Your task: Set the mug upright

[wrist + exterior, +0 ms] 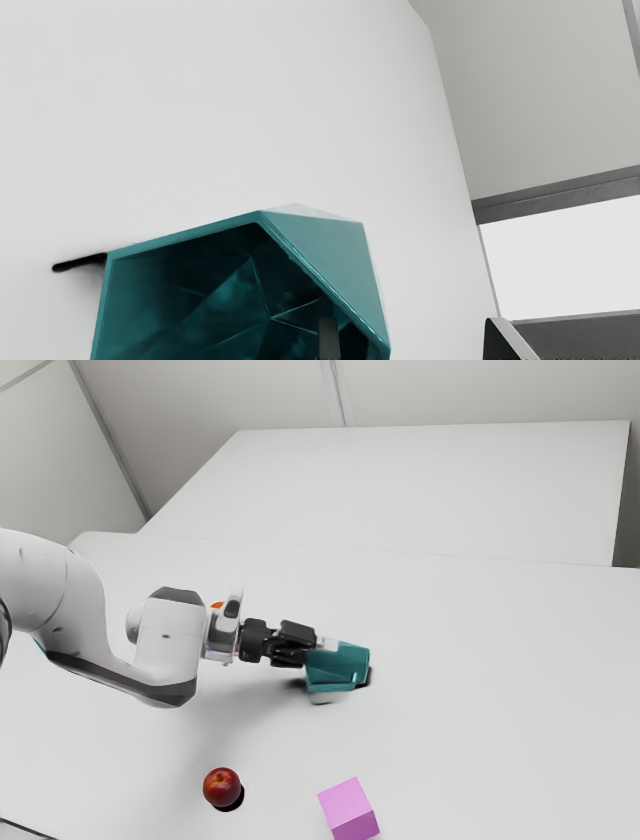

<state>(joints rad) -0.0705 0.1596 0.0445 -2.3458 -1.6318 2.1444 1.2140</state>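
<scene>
Mug (338, 669) on its side on the table (500, 680), mouth toward the gripper (320, 649).
The fingers (328, 342) stand apart, with the mug's wall between them: in the wrist view, one tip is within the mouth and the other outside, a gap showing on each side of the wall. In the exterior view, a red apple (221, 787) and a pink cube (349, 811) rest nearer the camera, the cube toward that view's right; an orange object (217, 605) is partly hidden behind the arm.

Obs.: no txt, labels, brand names, nos. or signs legible on any item or surface, ext. view or wrist view.
</scene>
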